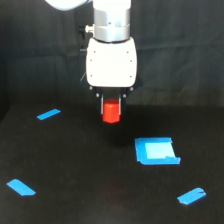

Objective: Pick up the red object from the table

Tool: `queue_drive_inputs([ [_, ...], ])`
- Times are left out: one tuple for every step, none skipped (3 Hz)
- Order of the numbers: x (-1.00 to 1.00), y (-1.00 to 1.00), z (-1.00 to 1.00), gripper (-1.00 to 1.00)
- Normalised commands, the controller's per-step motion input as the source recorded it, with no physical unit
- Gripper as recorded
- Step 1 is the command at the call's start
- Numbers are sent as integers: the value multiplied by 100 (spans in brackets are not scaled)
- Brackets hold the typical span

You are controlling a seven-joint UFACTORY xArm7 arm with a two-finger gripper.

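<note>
We see the table [75, 170] first: a wide, flat, matte black surface that fades into a dark backdrop behind. Above it hangs the arm [111, 20], a silver ribbed wrist carrying a smooth, rounded white housing. Below that sits the gripper [111, 111], its dark fingers closed in on the red object [111, 111], which we see pinched between them, its upper part tucked under the housing. The block appears to be clear of the table, with dark surface visible beneath it and a faint reddish glow on the table further down; we judge the pick-up largely done, with only a secure lift left to confirm.

The block itself is small, red-orange, short and faceted, with a plain, slightly glossy face. A blue square patch [156, 151] lies flat toward the exterior view's right, its edge curling a little. Three blue tape strips [48, 114] lie scattered well apart around it.
</note>
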Motion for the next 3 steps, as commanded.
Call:
queue_drive_inputs([
  [1, 15, 74, -100],
  [2, 3, 21, -100],
  [1, 1, 11, -100],
])
